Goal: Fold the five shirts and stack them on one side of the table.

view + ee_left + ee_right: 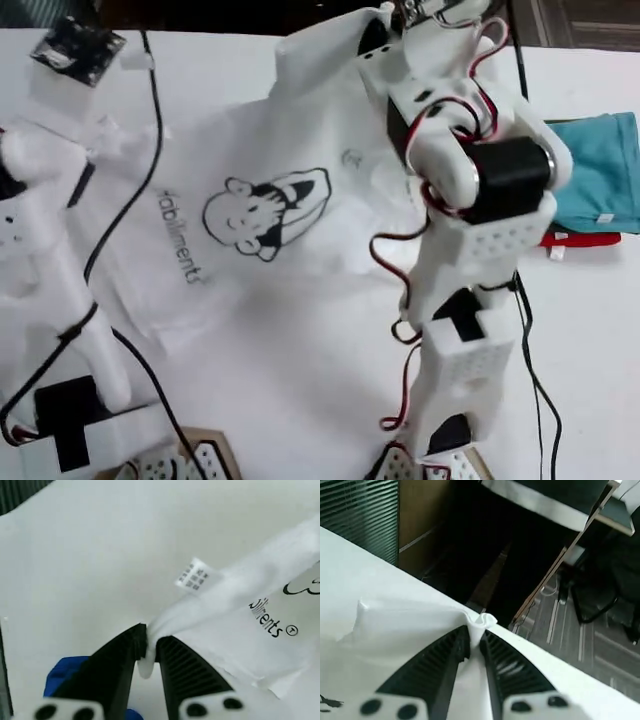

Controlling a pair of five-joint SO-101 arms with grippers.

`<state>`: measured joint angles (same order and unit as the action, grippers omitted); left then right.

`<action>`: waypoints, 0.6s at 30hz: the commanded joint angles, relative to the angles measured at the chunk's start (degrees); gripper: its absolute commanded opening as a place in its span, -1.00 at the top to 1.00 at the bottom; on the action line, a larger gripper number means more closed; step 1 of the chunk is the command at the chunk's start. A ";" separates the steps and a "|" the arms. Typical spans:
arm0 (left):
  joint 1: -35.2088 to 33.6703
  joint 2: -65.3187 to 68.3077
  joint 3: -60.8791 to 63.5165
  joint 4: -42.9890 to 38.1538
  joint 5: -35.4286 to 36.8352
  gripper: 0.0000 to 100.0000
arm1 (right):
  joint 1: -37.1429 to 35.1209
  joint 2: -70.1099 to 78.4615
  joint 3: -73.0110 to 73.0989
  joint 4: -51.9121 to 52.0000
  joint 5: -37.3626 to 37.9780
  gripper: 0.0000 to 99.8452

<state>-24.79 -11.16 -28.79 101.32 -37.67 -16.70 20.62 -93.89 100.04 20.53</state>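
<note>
The left arm (62, 300) is stretched from its base at the near edge toward the far left of the surface (590, 360), its links bent at the joints. The left jaws are closed tight, with a fold of the shirt (240, 605) pinched between them. The right arm (480, 230) is raised and bent at the elbow, the wrist carried to the far edge. The right jaws are likewise closed; a shirt corner is nipped there and drawn up to a peak.

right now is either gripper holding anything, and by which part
Both hold the white shirt: left gripper on a bunched edge beside a small tag, right gripper on a raised edge at the table's far side.
</note>
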 commanded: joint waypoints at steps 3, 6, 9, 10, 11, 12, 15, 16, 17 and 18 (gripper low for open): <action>-2.29 -8.79 -4.62 1.05 0.44 0.95 | 0.84 -9.63 -1.58 0.75 0.62 0.96; -2.37 -16.70 -0.57 1.05 -1.85 0.95 | 0.84 -13.58 -1.05 0.92 0.53 0.96; -2.37 -25.32 7.25 0.88 -5.80 0.95 | 0.84 -17.54 -1.05 1.01 0.53 0.96; -2.37 -27.78 9.63 0.79 -6.42 0.95 | 0.75 -18.86 -1.05 1.01 0.53 0.96; -2.37 -29.98 11.56 0.79 -6.59 0.95 | 0.48 -20.09 -1.05 1.01 0.53 0.96; -2.37 -32.18 13.14 0.70 -6.68 0.95 | 0.48 -21.32 -1.05 1.01 0.53 0.96; -2.37 -37.63 15.16 0.62 -6.86 0.95 | 0.40 -24.48 -1.05 1.01 0.53 0.96; -2.37 -39.03 15.16 0.53 -6.86 0.95 | 0.40 -25.54 -1.05 1.01 0.53 0.96; -2.37 -40.26 15.16 0.53 -6.86 0.95 | 0.31 -26.42 -0.97 1.01 0.53 0.96; -2.37 -41.32 15.16 0.44 -6.86 0.95 | 0.31 -27.30 -0.97 1.01 0.53 0.96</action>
<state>-26.55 -49.49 -13.93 101.41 -44.26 -16.70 -3.30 -94.07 100.04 20.88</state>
